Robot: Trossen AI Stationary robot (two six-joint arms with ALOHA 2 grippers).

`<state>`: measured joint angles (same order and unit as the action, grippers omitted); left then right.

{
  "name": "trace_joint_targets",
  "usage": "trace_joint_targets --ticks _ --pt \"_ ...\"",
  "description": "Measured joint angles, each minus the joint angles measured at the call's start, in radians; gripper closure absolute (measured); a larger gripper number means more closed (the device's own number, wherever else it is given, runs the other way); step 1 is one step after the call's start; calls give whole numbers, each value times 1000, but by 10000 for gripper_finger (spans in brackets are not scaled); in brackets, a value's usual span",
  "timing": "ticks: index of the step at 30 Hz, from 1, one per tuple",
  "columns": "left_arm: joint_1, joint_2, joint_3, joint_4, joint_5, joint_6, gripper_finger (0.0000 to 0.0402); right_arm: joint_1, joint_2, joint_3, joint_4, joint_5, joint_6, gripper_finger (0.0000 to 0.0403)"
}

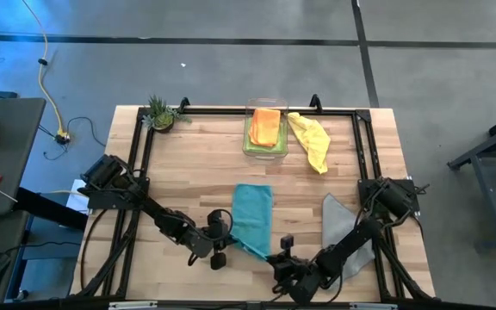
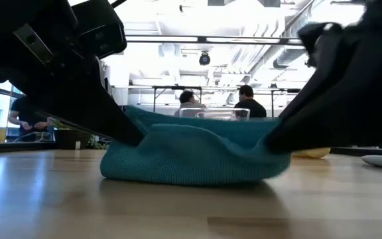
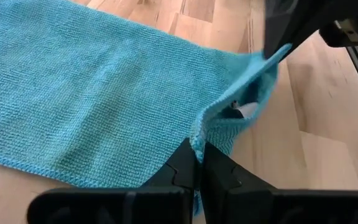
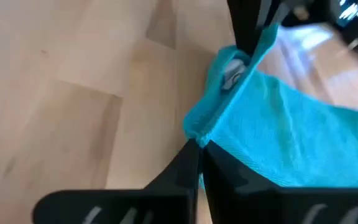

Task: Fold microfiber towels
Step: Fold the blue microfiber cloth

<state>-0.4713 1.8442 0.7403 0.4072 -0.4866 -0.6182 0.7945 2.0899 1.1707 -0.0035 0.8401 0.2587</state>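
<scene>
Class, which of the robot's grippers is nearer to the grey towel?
Right. The right gripper pinches the teal towel close beside the grey towel; the left gripper grips the teal towel's far side.

place: pretty clearly a robotics lab or workshop, not a home
worktop (image 1: 196, 164): butcher-block wood, boxed in by a black metal frame (image 1: 231, 110)
floor (image 1: 231, 69): bare grey concrete, yellow cable (image 1: 48, 77) left trailing
ceiling (image 2: 244, 40): exposed ducts and pipes, bright strip lighting
background: two people (image 2: 247, 101) seen seated at long tables
</scene>
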Motion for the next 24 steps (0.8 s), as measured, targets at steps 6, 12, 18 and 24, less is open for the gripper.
trace_joint_targets --ticks 6,12,18,24 --pt "-1 -71 0 -76 1 5 402 12 -37 4 -63 34 40 397" --pt "-14 -146 -1 -94 1 19 402 12 -79 5 -120 41 55 401" --pt "-72 -146 1 -69 -23 -43 402 16 -118 5 -162 43 47 401" --pt "-52 -186 2 -116 -132 -53 402 -35 -170 6 -260 16 41 401"
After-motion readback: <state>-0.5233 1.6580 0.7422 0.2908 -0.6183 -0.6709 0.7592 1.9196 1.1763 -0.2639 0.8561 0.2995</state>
